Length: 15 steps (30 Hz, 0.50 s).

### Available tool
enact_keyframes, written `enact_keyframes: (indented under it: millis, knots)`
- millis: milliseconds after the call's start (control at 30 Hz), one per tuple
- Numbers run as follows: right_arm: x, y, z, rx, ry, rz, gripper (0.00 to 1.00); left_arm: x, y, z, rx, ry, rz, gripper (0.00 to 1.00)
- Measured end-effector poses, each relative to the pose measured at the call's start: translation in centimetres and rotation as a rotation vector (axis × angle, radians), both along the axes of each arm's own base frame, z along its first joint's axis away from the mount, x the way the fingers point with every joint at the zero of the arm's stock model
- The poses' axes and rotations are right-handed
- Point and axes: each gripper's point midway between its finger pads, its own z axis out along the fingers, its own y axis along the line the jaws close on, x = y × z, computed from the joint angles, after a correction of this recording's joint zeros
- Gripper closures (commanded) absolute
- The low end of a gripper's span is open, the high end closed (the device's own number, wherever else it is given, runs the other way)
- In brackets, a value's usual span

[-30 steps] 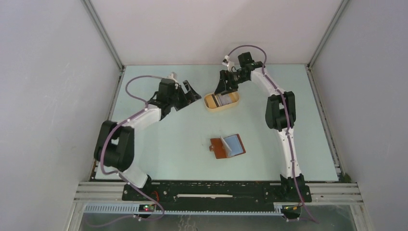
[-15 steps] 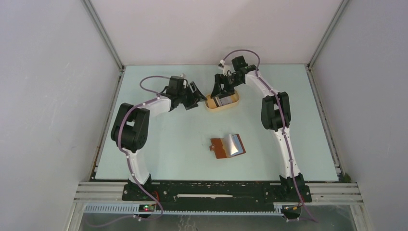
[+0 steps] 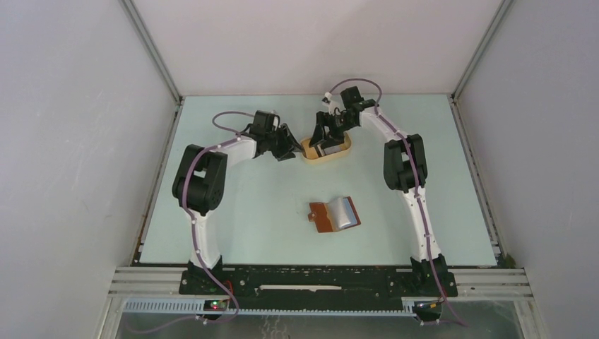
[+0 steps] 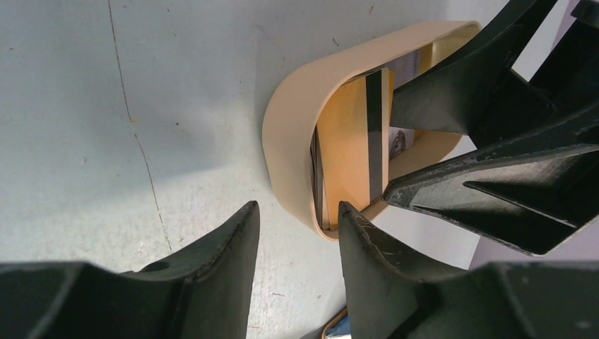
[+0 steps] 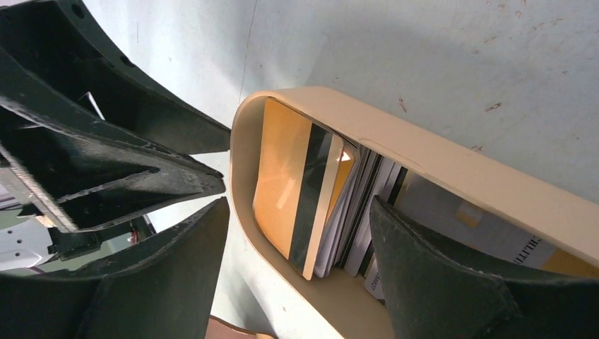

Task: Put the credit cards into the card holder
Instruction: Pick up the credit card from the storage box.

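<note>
The credit cards [image 5: 353,205] stand on edge as a stack inside a tan oval tray [image 3: 327,150]. An orange card with a black stripe [image 5: 289,187] faces outward. Clear plastic sleeves lie in the open reddish-brown card holder [image 3: 326,217] at mid-table. My right gripper [image 5: 297,226] is open and is over the cards in the tray. Both fingers are over the tray. My left gripper [image 4: 297,219] is open and holds nothing. It sits low on the table just short of one rounded end of the tray [image 4: 297,120].
The two grippers are close together at the tray, and the right gripper's fingers [image 4: 459,99] fill the right of the left wrist view. Grey enclosure walls stand at the back and on both sides of the pale green table [image 3: 240,212].
The left arm has swung right, up to the tray's end, and its jaws have narrowed. The right gripper has shifted down over the tray. The card holder has stayed put.
</note>
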Motion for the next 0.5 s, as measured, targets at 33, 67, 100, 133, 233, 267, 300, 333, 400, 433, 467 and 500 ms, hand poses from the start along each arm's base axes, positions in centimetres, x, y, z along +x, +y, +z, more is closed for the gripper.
enact_keyframes:
  millis: [33,67,100,133,233,267,300,333,400,433,467,500]
  knots:
    - [0.0,0.1,0.0,0.003,0.002,-0.001,0.19,0.0,0.0,-0.2,0.001,0.006,-0.002,0.53]
    - [-0.1,0.1,0.0,0.007,0.004,0.000,0.19,-0.1,-0.1,-0.4,0.005,0.012,-0.007,0.54]
    - [-0.1,0.2,0.0,0.012,0.007,0.001,0.20,-0.2,-0.2,-0.5,0.004,0.015,-0.013,0.56]
    - [-0.2,0.3,0.0,0.017,0.009,0.004,0.20,-0.2,-0.2,-0.6,0.002,0.019,-0.016,0.58]
    - [-0.3,0.6,0.0,0.035,0.015,0.008,0.21,-0.4,-0.4,-0.8,-0.001,0.029,-0.026,0.62]
    - [-0.4,0.7,0.0,0.044,0.020,0.009,0.21,-0.5,-0.5,-0.9,-0.003,0.032,-0.029,0.63]
    - [-0.5,0.8,0.0,0.053,0.026,0.011,0.21,-0.5,-0.5,-1.0,-0.004,0.035,-0.031,0.64]
    - [-0.6,0.9,0.0,0.063,0.033,0.015,0.21,-0.5,-0.6,-1.0,-0.005,0.038,-0.033,0.64]
    - [-0.9,1.1,0.1,0.081,0.047,0.019,0.22,-0.6,-0.8,-1.0,-0.010,0.042,-0.040,0.65]
    - [-1.0,1.2,0.1,0.091,0.054,0.020,0.22,-0.6,-0.8,-1.0,-0.009,0.043,-0.043,0.65]
    - [-1.1,1.3,0.1,0.100,0.059,0.022,0.22,-0.6,-0.8,-1.1,-0.008,0.044,-0.046,0.65]
    - [-1.1,1.4,0.2,0.112,0.064,0.023,0.22,-0.7,-0.7,-1.1,-0.007,0.047,-0.046,0.66]
